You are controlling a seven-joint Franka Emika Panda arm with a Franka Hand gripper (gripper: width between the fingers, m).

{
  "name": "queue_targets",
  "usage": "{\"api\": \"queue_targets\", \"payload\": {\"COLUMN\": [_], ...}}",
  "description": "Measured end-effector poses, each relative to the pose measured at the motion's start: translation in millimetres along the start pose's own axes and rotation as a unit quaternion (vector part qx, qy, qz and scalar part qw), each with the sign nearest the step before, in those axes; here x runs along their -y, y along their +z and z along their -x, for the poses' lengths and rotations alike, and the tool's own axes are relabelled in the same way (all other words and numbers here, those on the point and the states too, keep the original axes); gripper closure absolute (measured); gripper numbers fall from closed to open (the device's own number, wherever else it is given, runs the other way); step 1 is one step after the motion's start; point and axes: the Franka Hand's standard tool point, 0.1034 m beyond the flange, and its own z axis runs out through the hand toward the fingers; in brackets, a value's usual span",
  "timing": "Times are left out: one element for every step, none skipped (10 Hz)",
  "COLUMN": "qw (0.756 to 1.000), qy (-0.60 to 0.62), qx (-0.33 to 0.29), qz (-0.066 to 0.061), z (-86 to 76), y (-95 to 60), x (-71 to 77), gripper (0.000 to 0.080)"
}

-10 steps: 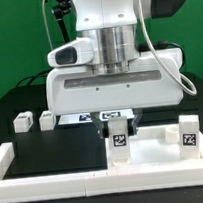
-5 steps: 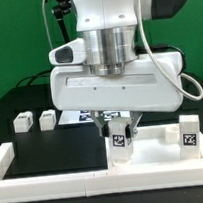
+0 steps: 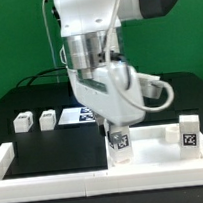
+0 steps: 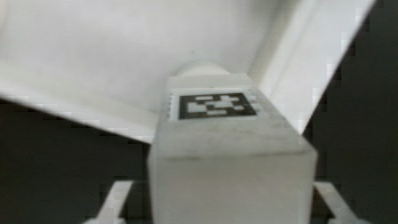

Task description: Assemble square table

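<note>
**A:** In the exterior view, where does the arm (image 3: 100,49) stand?

**B:** It leans down over the front of the black counter (image 3: 54,149). Its jaws are closed narrowly on the held leg (image 3: 119,142), which stands upright at the corner of the square slab (image 3: 155,151) towards the exterior view's left.

**A:** And the other parts?

**B:** A second leg (image 3: 189,131) stands upright at the slab's far end, towards the exterior view's right. Two loose legs (image 3: 23,123) (image 3: 48,120) sit side by side, well apart from the slab, on the exterior view's left. The marker board (image 3: 77,115) lies just beside them. The border rail (image 3: 47,181) runs along the counter's front edge, and the slab lies against it.

**A:** What does the wrist view add?

**B:** The held leg (image 4: 228,170) fills the middle, with its black-and-white tag (image 4: 217,105) on a side face. Beyond it are the slab's flat white surface (image 4: 80,60) and its raised rim (image 4: 329,60). The picture is blurred. Pale strips flank the leg's sides and are probably the jaws pressing on it.
</note>
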Motion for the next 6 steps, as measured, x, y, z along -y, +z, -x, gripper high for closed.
{"api": "queue_targets", "payload": {"qw": [1.000,0.998,0.997,0.992,0.991,0.992], "qy": [0.018,0.059,0.075,0.124,0.132,0.124], "qx": [0.000,0.001,0.004,0.006,0.006,0.006], "qz": [0.001,0.003,0.003,0.003,0.004,0.003], "z": [0.3,-0.5,-1.3,-1.1,-0.6,-0.5], "y": [0.1,0.0,0.0,0.2,0.1,0.3], "x": [-0.5,-1.6,-2.3,-3.6,-3.9,-3.9], "gripper": [0.0509,0.0509,0.0509,0.0509,0.0509,0.0509]}}
